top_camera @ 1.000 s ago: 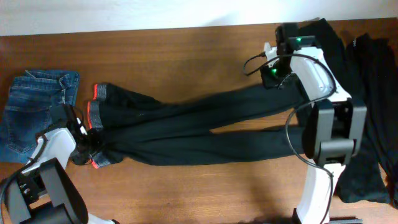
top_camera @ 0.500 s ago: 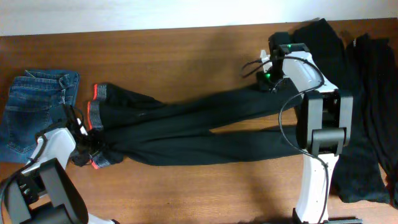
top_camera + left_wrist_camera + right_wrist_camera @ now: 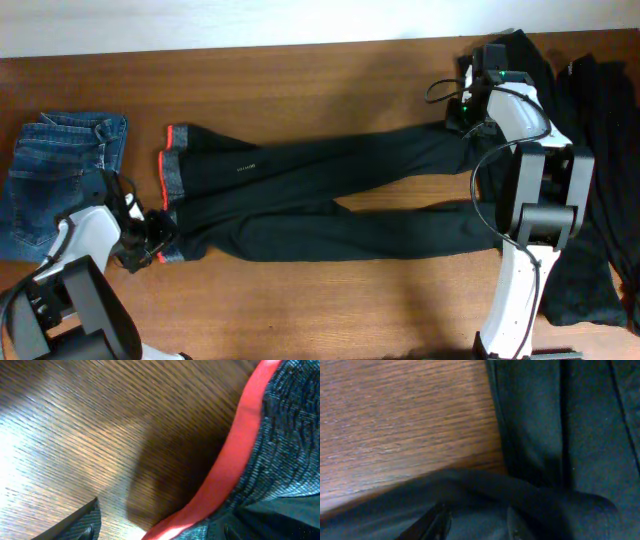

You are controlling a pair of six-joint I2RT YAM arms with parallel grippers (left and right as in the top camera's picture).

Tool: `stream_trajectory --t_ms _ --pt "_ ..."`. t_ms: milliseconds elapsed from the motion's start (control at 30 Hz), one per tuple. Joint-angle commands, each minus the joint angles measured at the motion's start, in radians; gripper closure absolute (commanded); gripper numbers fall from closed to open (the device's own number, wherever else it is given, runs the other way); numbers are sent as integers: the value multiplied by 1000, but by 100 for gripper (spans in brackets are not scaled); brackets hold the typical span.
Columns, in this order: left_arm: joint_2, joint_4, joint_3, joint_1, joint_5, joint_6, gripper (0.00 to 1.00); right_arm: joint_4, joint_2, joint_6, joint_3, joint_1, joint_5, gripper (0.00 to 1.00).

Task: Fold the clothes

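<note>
Overhead: left hand (image 3: pixel 150 238) agape beside trousers' (image 3: pixel 330 195) waistband (image 3: pixel 172 172); right hand (image 3: pixel 468 110) at their far end, grip unclear.

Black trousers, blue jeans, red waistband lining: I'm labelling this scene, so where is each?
black trousers (image 3: pixel 300 165), overhead view, middle of the upper leg.
blue denim jeans (image 3: pixel 60 175), overhead view, centre of the folded denim.
red-orange waistband lining (image 3: pixel 235 445), left wrist view, middle of the red strip.

Black trousers (image 3: pixel 330 195) — red-orange waistband edge (image 3: pixel 163 165), grey-flecked lining; faded blue denim jeans (image 3: pixel 60 165) — brown wood-grain counter (image 3: pixel 300 90).
</note>
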Motion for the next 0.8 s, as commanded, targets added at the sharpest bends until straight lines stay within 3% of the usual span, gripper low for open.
stream_trajectory --t_ms 0,167,300,567,767 --pt "13 -10 -16 4 68 1 25 -28 62 -37 -2 -2 -19 53" --pt "13 -9 -16 4 68 1 25 -111 -6 -91 126 49 -65 51" --pt "13 -9 -16 4 79 1 24 -277 -40 -309 353 188 -241 50" --pt "13 -12 -16 4 185 1 24 -287 -6 -782 362 526 -242 23" --pt "13 -13 -16 4 184 1 23 -145 31 -910 362 695 -238 6"
